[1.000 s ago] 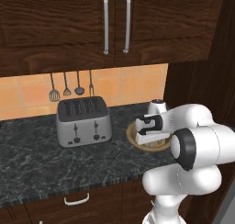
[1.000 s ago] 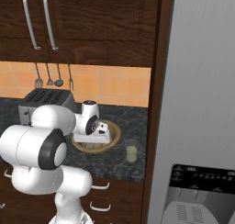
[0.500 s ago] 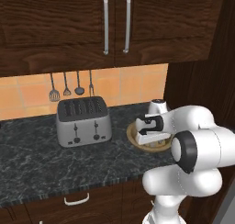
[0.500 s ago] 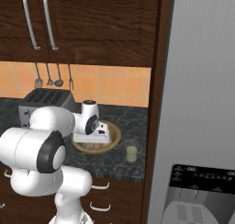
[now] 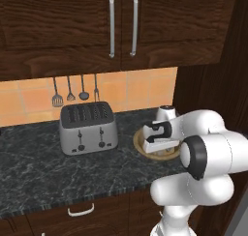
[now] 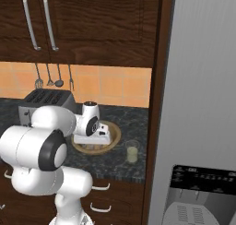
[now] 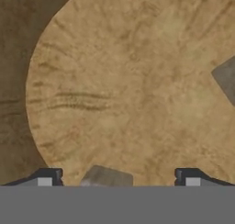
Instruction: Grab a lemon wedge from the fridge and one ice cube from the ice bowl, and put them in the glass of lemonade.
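Two ice cubes lie in the ice bowl [image 7: 119,94]: one ice cube [image 7: 106,177] sits on the bowl floor between the gripper [image 7: 118,179] fingertips, a second cube [image 7: 226,78] rests on the floor off to one side. The jaws stand wide, holding nothing, low inside the bowl. The glass of lemonade [image 6: 132,151] stands just beside the bowl, on the fridge [image 6: 203,104] side. My worry: the cube sits nearer one fingertip [image 7: 46,177], so closing could nudge the slick cube sideways and squirt it out; a carry might also clip the glass
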{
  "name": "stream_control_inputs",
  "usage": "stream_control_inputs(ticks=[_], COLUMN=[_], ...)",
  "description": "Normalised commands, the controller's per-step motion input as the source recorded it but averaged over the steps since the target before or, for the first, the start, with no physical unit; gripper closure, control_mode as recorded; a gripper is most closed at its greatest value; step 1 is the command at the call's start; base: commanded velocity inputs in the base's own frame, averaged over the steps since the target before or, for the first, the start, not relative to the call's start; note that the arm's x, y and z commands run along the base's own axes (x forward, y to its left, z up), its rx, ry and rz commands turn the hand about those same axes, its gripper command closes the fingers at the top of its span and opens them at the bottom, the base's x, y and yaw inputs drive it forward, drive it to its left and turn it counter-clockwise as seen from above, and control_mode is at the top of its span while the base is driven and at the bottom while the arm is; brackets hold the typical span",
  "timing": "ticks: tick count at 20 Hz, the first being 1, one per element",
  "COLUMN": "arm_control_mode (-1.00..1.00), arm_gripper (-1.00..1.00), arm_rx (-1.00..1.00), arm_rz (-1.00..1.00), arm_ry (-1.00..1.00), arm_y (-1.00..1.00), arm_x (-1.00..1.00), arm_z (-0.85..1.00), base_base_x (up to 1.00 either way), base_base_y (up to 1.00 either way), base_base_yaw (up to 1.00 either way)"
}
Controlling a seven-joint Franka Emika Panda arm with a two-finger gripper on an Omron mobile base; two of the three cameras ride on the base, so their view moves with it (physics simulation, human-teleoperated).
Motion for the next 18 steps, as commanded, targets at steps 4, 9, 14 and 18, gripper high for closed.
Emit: stream_control_inputs(ticks=[4,9,14,18], arm_control_mode=[-1.0,-1.0,-1.0,-1.0], arm_gripper=[1.0,1.0,1.0,1.0], arm_rx=[0.0,0.0,-0.07,-0.2], arm_rz=[0.0,0.0,0.0,0.08], arm_ry=[0.0,0.0,0.07,0.03], arm_y=[0.0,0.0,0.0,0.0], arm_x=[0.0,0.0,0.02,0.05], arm_z=[-0.05,0.0,0.02,0.8], base_base_x=[0.0,0.0,0.0,0.0], base_base_y=[0.0,0.0,0.0,0.0], base_base_yaw=[0.0,0.0,0.0,0.0])
